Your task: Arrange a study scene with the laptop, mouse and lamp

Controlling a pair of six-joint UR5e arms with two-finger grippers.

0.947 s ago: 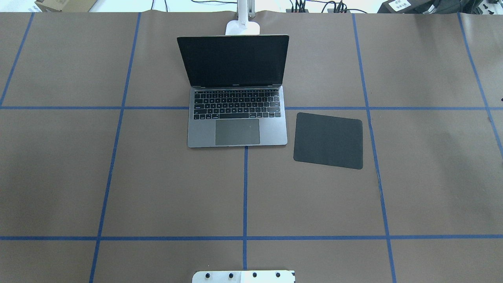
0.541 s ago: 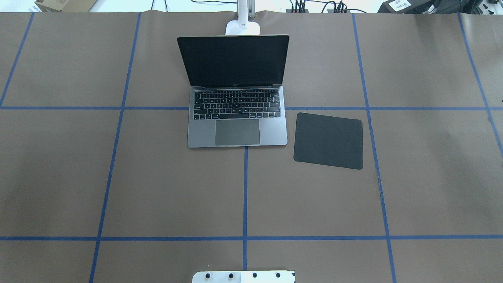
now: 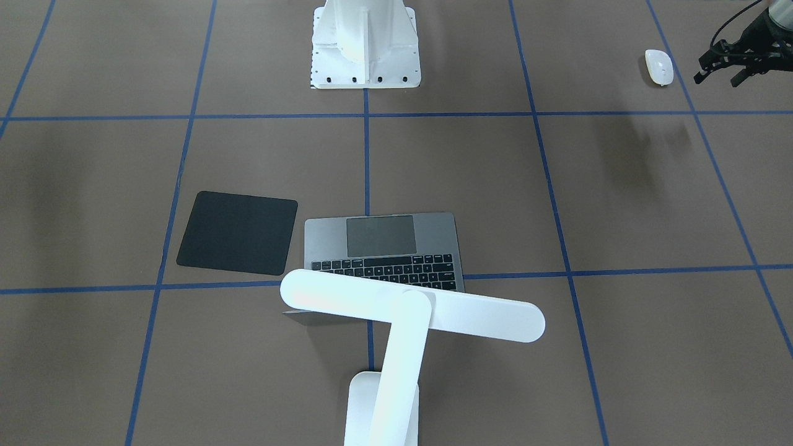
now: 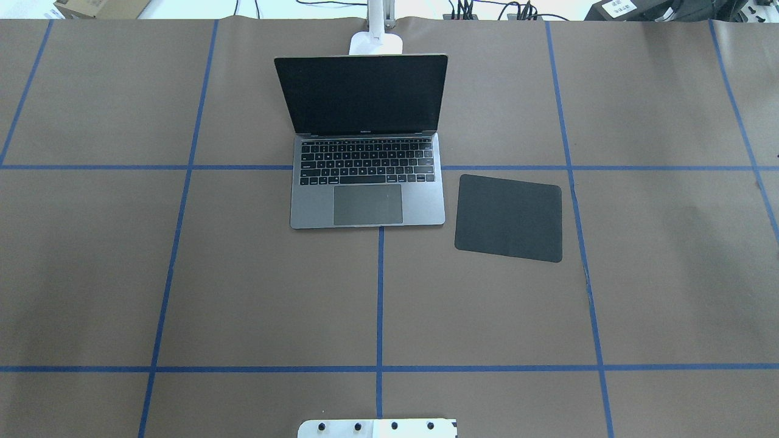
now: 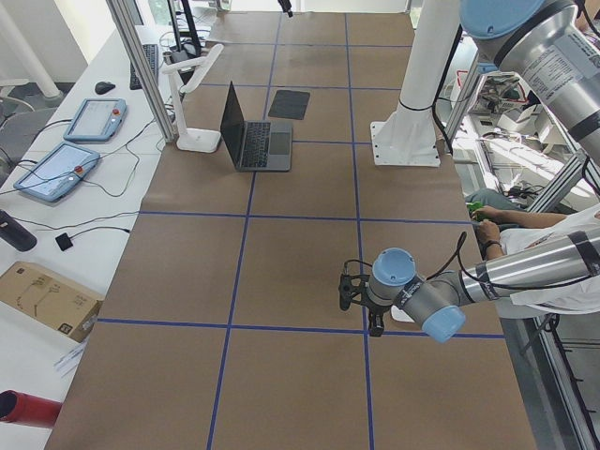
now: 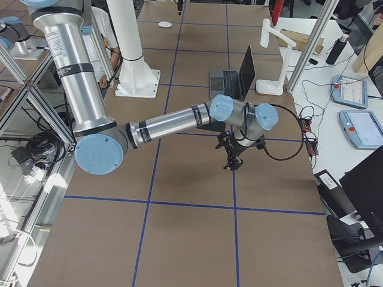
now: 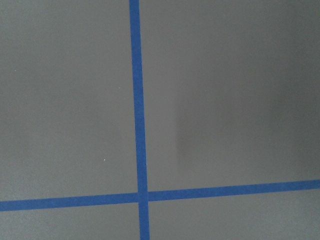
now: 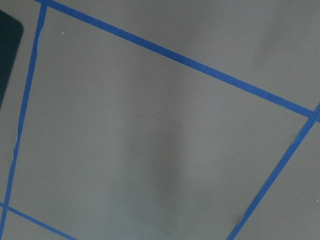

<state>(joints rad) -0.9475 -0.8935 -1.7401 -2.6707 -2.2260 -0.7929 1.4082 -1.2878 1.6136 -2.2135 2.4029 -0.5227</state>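
Now the mouse lies far from the laptop

The left gripper hangs low over the brown worktop, out at the robot's left end. Its two black fingers are apart and nothing is between them. The little white mouse lies flat on the worktop just beside this gripper, not touching it. The left arm comes in low and almost flat. Its wrist camera looks at brown paper where two blue tape lines cross.

The right gripper hangs a bit above the worktop. It shows in the side views, and its fingers are apart. The right arm is stretched out long and nearly level. Its wrist camera sees a corner of the black pad.

The black pad lies flat just beside the laptop, on the robot's right side, with a small gap between them. The laptop sits in the middle of the worktop, well apart from the mouse. Its lid is up, its screen is dark, and its keys face the robot. The white lamp stands just behind the lid, on the side away from the robot. Its long flat head sits high up and runs sideways, the same way as the top of the lid.
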